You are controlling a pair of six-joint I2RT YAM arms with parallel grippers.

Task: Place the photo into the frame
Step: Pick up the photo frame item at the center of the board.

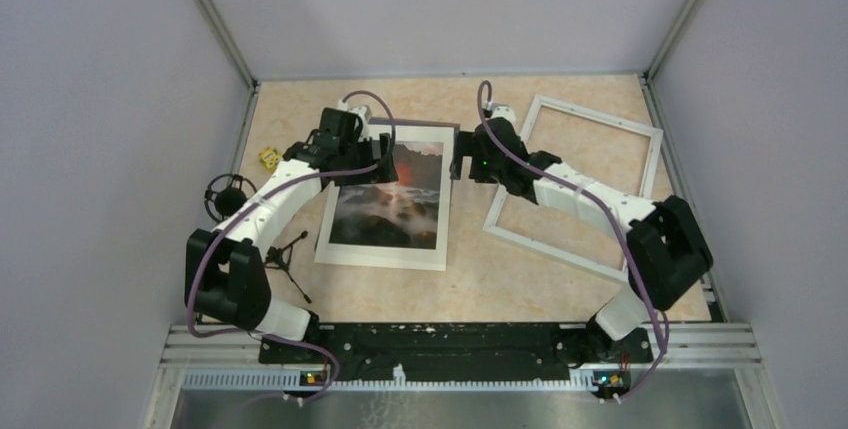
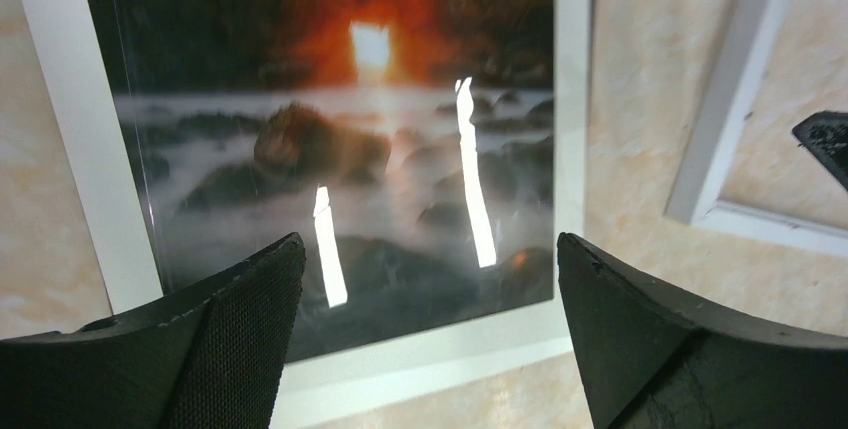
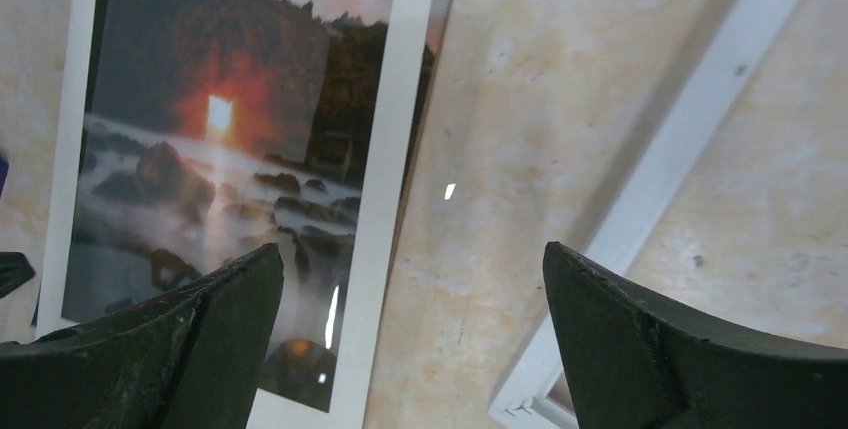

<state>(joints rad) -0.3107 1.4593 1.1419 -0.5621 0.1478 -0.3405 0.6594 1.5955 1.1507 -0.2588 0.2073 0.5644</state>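
The photo [image 1: 392,199] lies flat left of centre on the table [image 1: 520,294], white-bordered and perhaps under a glossy clear sheet. The frame [image 1: 600,116] lies empty to its right, not touching it. The left gripper [image 2: 430,249] hovers over the photo and the right gripper [image 3: 415,254] over the gap between them, both spread wide, holding nothing.

I work in a robotics lab test cell, not a home: I am bolted to an aluminium rail [image 1: 215,347] at the edge of a marble-patterned table [image 1: 520,279], boxed in by plain lilac panels [image 1: 100,99] set between bare metal posts [image 1: 213,17]
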